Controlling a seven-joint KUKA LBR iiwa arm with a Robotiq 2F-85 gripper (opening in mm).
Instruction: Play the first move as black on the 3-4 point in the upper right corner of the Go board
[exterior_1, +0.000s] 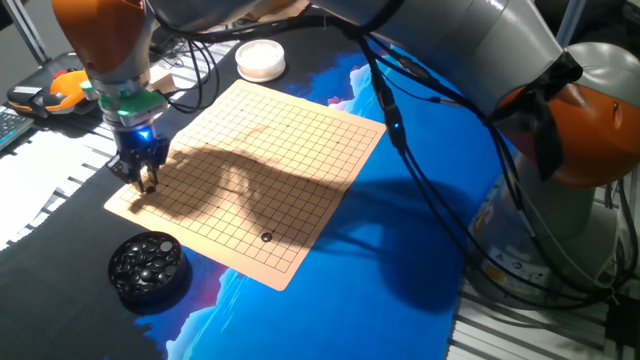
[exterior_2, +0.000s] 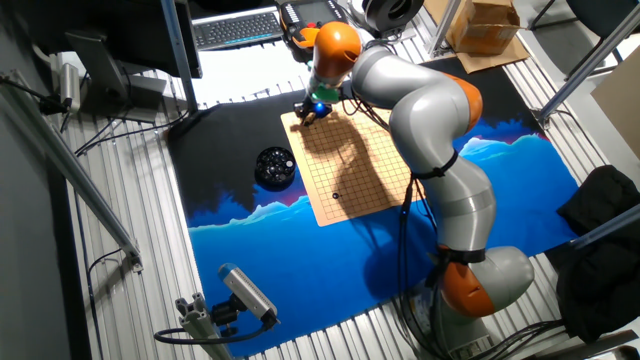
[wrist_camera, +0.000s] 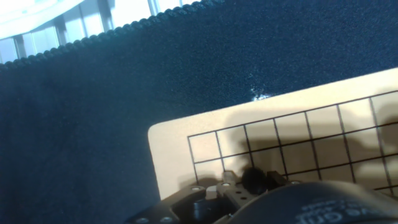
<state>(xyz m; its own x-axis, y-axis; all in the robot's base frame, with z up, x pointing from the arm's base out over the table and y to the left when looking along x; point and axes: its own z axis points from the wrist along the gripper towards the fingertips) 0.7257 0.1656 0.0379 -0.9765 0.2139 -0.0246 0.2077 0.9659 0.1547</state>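
The tan Go board (exterior_1: 262, 150) lies on the black and blue mat; it also shows in the other fixed view (exterior_2: 352, 160) and in the hand view (wrist_camera: 323, 106). My gripper (exterior_1: 146, 182) hangs low over the board's corner nearest the keyboard, also seen in the other fixed view (exterior_2: 305, 113). In the hand view the gripper (wrist_camera: 253, 182) is part open around a small glossy black stone (wrist_camera: 253, 178), about three lines in from the corner and close to the board. Another small dark stone (exterior_1: 266, 237) lies on the board near the opposite end (exterior_2: 336, 195).
A round black bowl of black stones (exterior_1: 148, 265) stands on the mat beside the board (exterior_2: 274, 166). A white round dish (exterior_1: 260, 60) stands beyond the far edge. A keyboard (exterior_2: 238, 28) and cables lie behind. Blue mat (exterior_1: 400, 250) extends to the right.
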